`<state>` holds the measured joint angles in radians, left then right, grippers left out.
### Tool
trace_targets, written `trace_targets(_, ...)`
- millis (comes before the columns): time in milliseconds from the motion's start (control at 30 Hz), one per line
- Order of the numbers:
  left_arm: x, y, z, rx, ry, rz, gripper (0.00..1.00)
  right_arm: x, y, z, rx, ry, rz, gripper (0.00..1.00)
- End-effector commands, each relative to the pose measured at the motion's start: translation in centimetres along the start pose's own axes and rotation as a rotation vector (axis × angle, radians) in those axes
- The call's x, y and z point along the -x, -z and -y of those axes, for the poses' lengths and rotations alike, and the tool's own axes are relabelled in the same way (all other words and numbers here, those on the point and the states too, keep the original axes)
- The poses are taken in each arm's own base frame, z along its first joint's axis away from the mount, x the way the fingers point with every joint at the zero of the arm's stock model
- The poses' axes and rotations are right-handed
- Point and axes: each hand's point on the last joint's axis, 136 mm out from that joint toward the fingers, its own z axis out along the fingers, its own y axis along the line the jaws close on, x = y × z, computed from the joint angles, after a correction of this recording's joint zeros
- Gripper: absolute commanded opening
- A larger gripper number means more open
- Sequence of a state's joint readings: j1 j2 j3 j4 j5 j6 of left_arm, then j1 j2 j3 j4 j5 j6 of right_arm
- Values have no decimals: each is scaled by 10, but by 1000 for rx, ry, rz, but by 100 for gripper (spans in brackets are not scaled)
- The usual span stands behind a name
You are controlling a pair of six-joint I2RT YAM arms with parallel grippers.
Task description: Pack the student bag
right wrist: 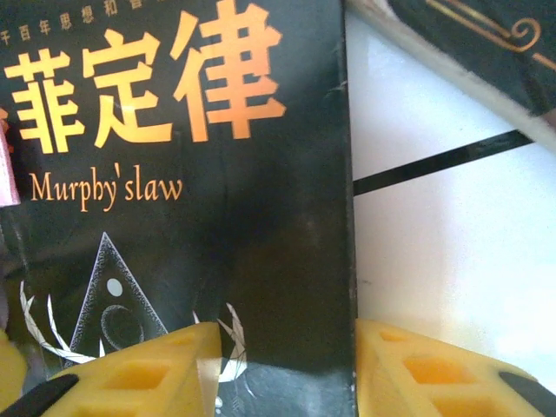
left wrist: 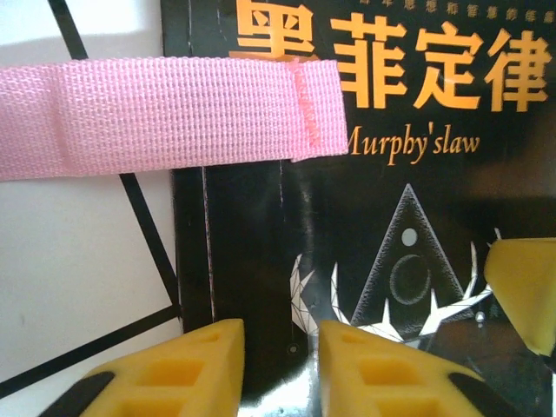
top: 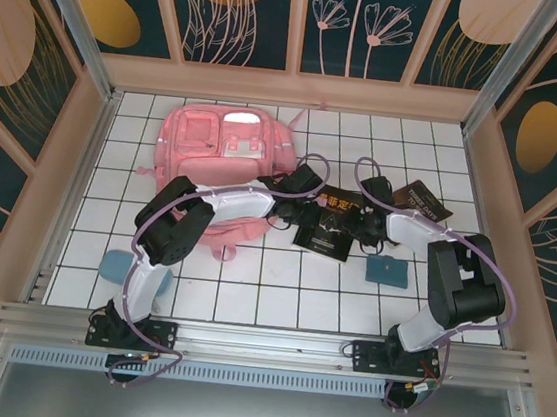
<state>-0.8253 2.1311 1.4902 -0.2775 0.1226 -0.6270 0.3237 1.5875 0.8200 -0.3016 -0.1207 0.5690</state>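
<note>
The student bag (top: 215, 151), a large pink backpack, lies flat at the back left of the white tiled table. Just right of it lies a black book (top: 328, 229) with orange lettering. My left gripper (top: 308, 212) hovers over the book's left part, its yellow fingers (left wrist: 165, 373) a narrow gap apart above the cover (left wrist: 382, 217), nothing between them. A pink strap (left wrist: 174, 113) of the bag lies across the book's top left corner. My right gripper (top: 362, 225) is at the book's right edge (right wrist: 347, 261), jaws open, one finger (right wrist: 139, 378) over the cover and the other over the table.
A second dark book (top: 422, 200) lies at the back right, its corner (right wrist: 486, 43) close to the black book. A small blue case (top: 387, 272) sits in front of my right arm. A pale blue object (top: 116, 266) lies at the near left. Wooden walls (top: 71, 175) enclose the table.
</note>
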Motion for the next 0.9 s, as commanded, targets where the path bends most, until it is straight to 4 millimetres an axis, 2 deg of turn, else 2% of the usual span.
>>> trace_targets(0,-21,-14,-5,14,-19,-80,25,-2,9,-21,21,62,-14,42)
trace_targets(300,-30,-25,-12,31,-28,-108,16,11,37,-37,-26,95,59,32)
trace_targets(333,-29,-25,-12,30,-28,-107,16,11,38,-38,-24,96,60,29)
trace_targets(433,-27,-23,-11,30,-31,-97,16,11,40,-39,-17,93,64,10)
trace_targets(533,-20,-17,-6,18,-34,-75,19,15,45,-38,-25,83,89,0)
trace_targets(633,-4,0,2,4,-51,-18,31,24,59,-35,-32,74,142,0)
trace_targets(767,30,44,11,-7,-86,105,49,43,93,-37,32,70,237,0)
trace_targets(867,52,79,12,-43,-74,185,57,57,126,-55,186,98,289,0)
